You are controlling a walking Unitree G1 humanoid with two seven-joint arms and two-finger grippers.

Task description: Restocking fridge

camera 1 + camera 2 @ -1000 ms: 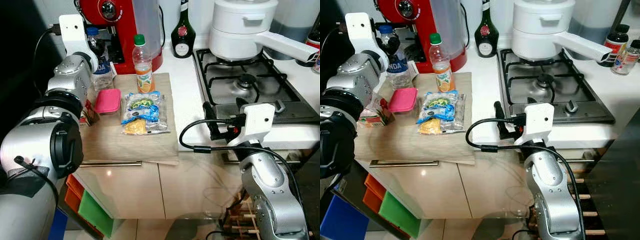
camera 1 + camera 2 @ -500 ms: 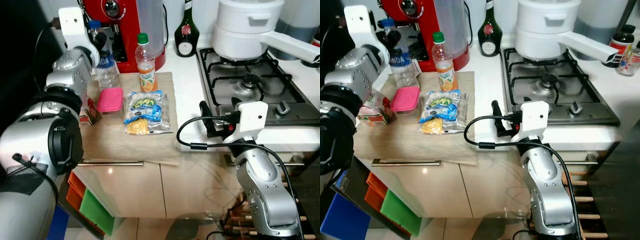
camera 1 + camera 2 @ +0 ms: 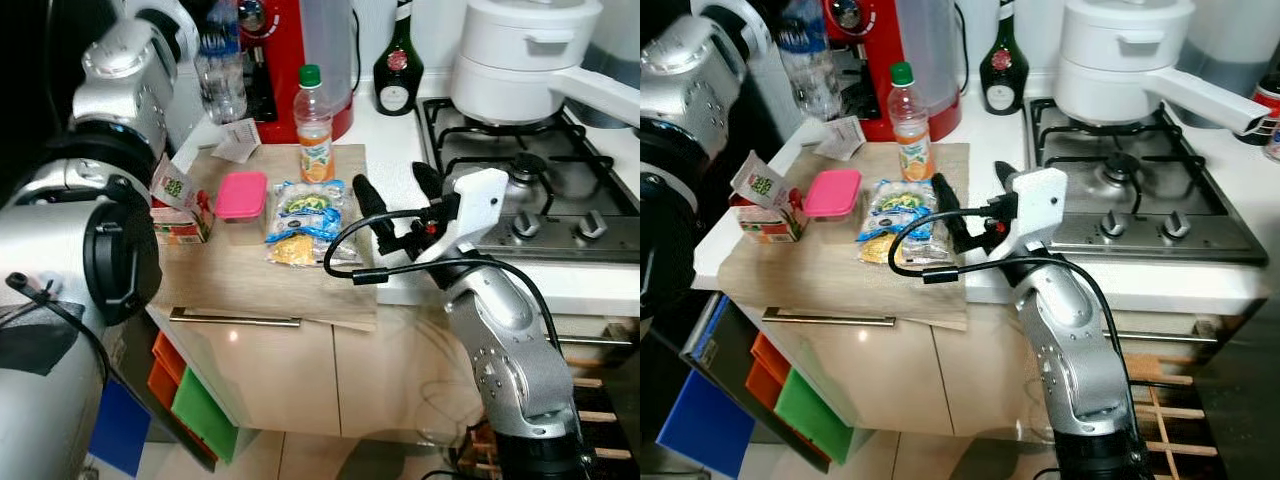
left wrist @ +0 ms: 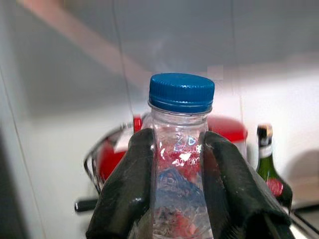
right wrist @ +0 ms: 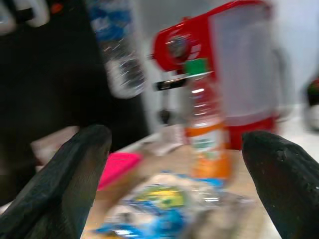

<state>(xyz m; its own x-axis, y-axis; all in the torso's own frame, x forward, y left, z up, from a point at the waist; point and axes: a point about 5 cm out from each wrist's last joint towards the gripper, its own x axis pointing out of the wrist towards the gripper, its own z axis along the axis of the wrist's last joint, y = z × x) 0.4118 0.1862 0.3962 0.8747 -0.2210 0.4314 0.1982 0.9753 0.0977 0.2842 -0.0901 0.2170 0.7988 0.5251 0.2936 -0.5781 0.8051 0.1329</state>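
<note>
Left gripper [image 4: 180,164] is clamped tight around the neck of a clear water bottle [image 4: 180,149] with a blue cap, holding it up in the air over the back left of the counter. Right gripper [image 3: 392,195] has its fingers spread wide with nothing in them, hovering just beside the snack packets [image 3: 303,220] on the wooden board [image 3: 240,285], near the orange juice bottle [image 3: 315,140].

Hidden and blurred parts

The water bottle [image 4: 181,149] is cut at the bottom edge, fingers [image 4: 127,189] covering its sides; the juice bottle [image 5: 205,124] looks blurred.
</note>
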